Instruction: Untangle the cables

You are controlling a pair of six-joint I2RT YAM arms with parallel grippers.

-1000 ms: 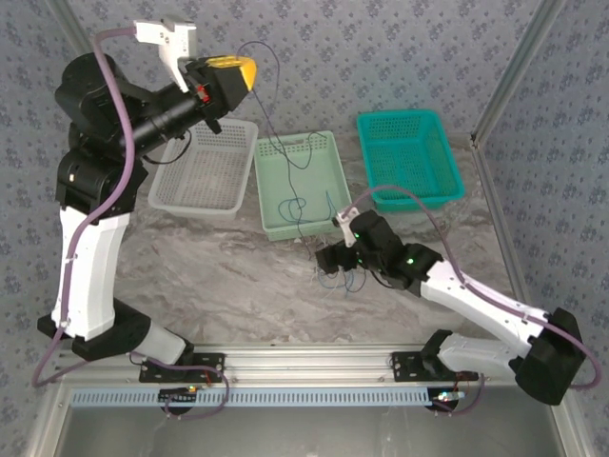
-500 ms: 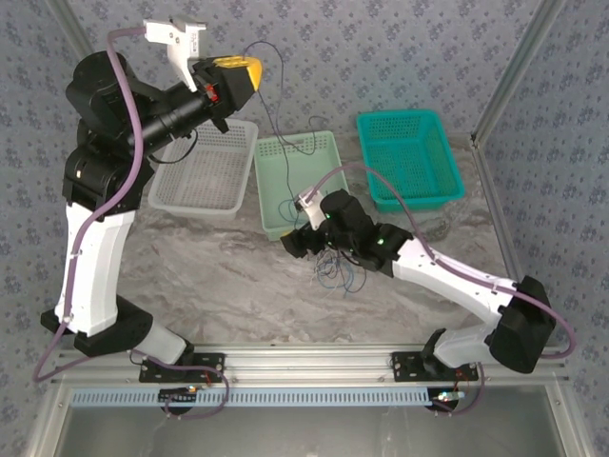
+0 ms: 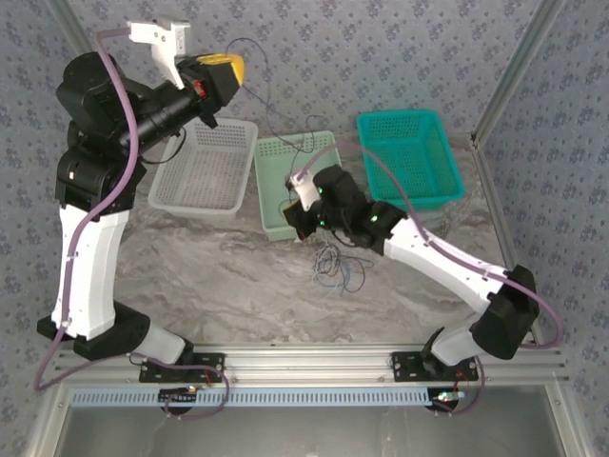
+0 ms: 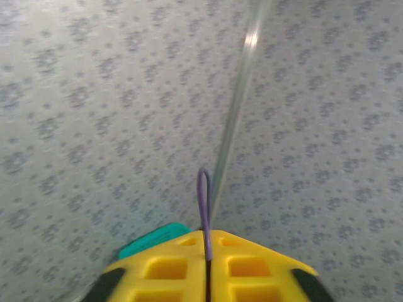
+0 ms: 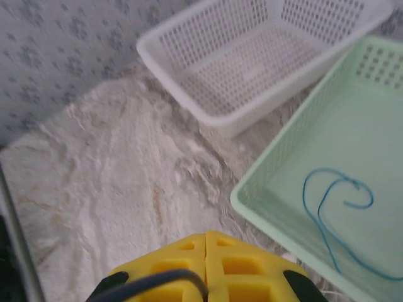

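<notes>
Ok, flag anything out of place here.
A tangle of cables lies on the table, outside the green basket. One purplish cable is strung up to the raised left end effector.

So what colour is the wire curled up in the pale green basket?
The wire is blue, clearest in the right wrist view.

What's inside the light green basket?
A blue cable lies looped on the floor of the light green basket. From above, the right arm covers the basket's near right part, so anything lying under it is hidden.
</notes>
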